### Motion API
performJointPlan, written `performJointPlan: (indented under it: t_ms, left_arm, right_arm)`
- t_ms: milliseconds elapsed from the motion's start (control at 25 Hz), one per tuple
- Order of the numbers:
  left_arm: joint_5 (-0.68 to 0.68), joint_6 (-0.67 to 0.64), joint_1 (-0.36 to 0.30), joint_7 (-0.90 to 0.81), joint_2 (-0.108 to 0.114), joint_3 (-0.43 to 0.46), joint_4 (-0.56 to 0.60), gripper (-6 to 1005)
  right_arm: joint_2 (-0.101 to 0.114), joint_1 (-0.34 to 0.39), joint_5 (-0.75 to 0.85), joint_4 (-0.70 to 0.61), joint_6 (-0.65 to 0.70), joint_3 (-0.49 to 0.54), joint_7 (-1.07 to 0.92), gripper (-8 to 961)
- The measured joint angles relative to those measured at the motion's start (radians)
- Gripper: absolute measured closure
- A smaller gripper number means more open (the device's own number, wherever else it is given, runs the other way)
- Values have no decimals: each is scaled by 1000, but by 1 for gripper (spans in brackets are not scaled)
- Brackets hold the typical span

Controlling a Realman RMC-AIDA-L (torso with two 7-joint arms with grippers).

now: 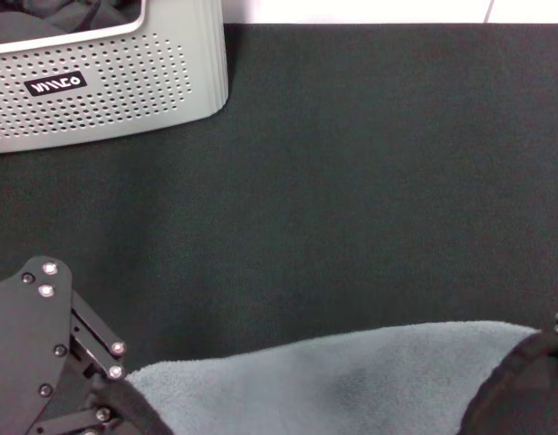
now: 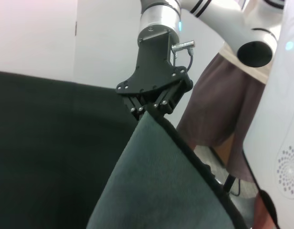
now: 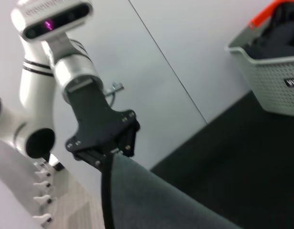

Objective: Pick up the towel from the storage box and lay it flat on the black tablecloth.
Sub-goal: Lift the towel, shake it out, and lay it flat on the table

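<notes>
Head view: towel (image 1: 351,376) out of the storage box (image 1: 125,100), grey-green face up, stretched near the front edge over the black tablecloth (image 1: 351,181), a corner at each side running under the left gripper (image 1: 111,390) and right gripper (image 1: 533,362).

Left wrist view: right gripper (image 2: 148,110) clamped on a trimmed towel corner (image 2: 156,191), cloth taut and lifted.

Right wrist view: left gripper (image 3: 108,153) pinched shut on the other corner.

Pick-up judged done; lowering, flattening and release left.
</notes>
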State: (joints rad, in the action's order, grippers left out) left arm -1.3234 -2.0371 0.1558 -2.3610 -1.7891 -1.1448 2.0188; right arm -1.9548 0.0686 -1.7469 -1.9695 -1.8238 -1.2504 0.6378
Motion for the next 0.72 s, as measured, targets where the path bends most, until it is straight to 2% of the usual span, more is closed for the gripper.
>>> performJointPlan:
  t_ms: [200,320,400,520,720]
  left_arm:
    - [38,0,-3,3,9,7,-1,978]
    - [11,-1,-6,32,-1,6,-18,979]
    - [-53,0,2,56,-23,1,-56,979]
    - [-169,1,34,101,-66,-19,-169,979]
    - [-432,6,162,234,-167,-21,-407,979]
  right_arm:
    - [19,-4,-83,35,-1,-2,7,898]
    - [15,-8,-53,124,0,-14,10,897]
    - [6,-30,-7,226,4,-5,17,897]
    - [-3,-113,83,447,8,12,87,896]
    - [-10,-274,191,752,25,94,257,895]
